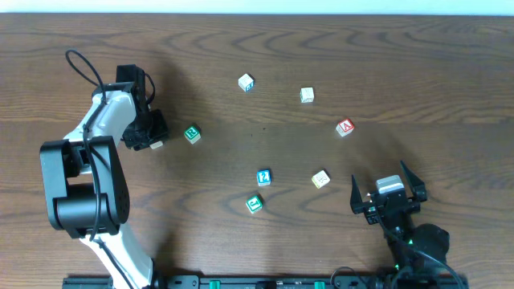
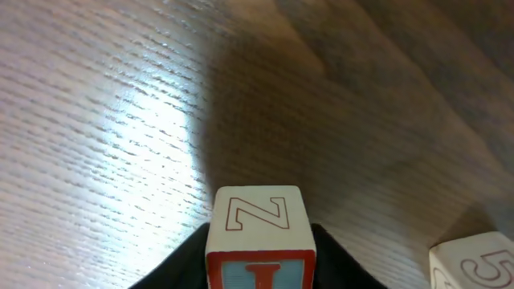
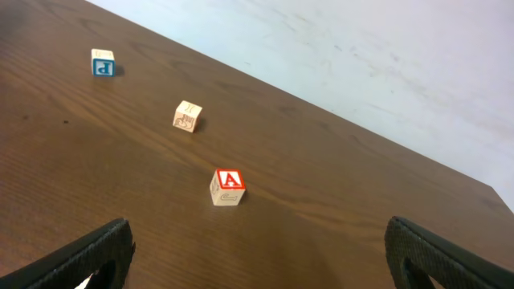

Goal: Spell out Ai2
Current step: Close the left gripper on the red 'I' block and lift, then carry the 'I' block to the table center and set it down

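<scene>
Left claw (image 1: 148,133), at 9 o'clock on the surface (image 1: 241,40), pinches the I block (image 2: 259,241) between its dark fingers. In the left wrist view the block's top face reads Z and its near face bears a red I, so a grip on the two side faces leaves both letters readable. Whether the block rests on the wood or hangs just above it cannot be told. A block marked 5 (image 2: 474,261) sits at 4 o'clock in that view, apart from the held one.

Right claw (image 1: 387,195), at 5 o'clock, is spread wide and empty. It faces the A block (image 1: 344,127), which stands upright at 2 o'clock with its red letter uppermost, the nearest needed character on that arm's side.

The blue block (image 1: 263,177), which appears to show a 2, lies just toward 6 o'clock of centre, with a cream block (image 1: 320,178) near it at 3 o'clock.

Judged from this layout, the three characters lie well apart and no row is formed, so the spelling has barely begun.
</scene>
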Robot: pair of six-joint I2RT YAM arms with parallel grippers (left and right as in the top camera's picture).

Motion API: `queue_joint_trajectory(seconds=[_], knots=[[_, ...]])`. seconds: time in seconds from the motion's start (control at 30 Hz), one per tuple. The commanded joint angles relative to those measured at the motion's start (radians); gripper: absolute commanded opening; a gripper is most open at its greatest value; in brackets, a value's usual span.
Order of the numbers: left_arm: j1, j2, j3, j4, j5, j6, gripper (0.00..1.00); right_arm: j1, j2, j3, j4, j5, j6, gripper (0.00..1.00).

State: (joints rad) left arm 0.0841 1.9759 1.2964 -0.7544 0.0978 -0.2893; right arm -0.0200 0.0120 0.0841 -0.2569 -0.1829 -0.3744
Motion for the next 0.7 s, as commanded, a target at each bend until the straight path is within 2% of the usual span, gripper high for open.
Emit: queue_joint_trajectory(seconds=[0.0, 0.23, 0.37, 0.47, 0.6, 0.67], knots=[[0.001, 0.005, -0.009, -0.004, -0.002, -0.014, 0.33, 0.005, -0.007, -0.004, 0.000, 0.002, -0.008, 0.99], [0.001, 0.005, -0.009, -0.004, -0.001, -0.026, 0.24, 0.005, -0.007, -0.004, 0.000, 0.002, -0.008, 0.99], [0.000, 0.004, 0.027, -0.041, 0.000, -0.026, 0.15, 0.005, -0.007, -0.004, 0.000, 0.002, -0.008, 0.99], [0.000, 0.004, 0.101, -0.092, -0.001, -0.047, 0.06, 0.005, -0.007, -0.004, 0.000, 0.002, -0.008, 0.99], [-0.022, 0.004, 0.263, -0.171, -0.001, -0.041, 0.06, 0.005, -0.007, -0.004, 0.000, 0.002, -0.008, 0.99], [-0.063, 0.004, 0.353, -0.196, -0.001, 0.012, 0.06, 0.005, -0.007, -0.004, 0.000, 0.002, -0.008, 0.99]])
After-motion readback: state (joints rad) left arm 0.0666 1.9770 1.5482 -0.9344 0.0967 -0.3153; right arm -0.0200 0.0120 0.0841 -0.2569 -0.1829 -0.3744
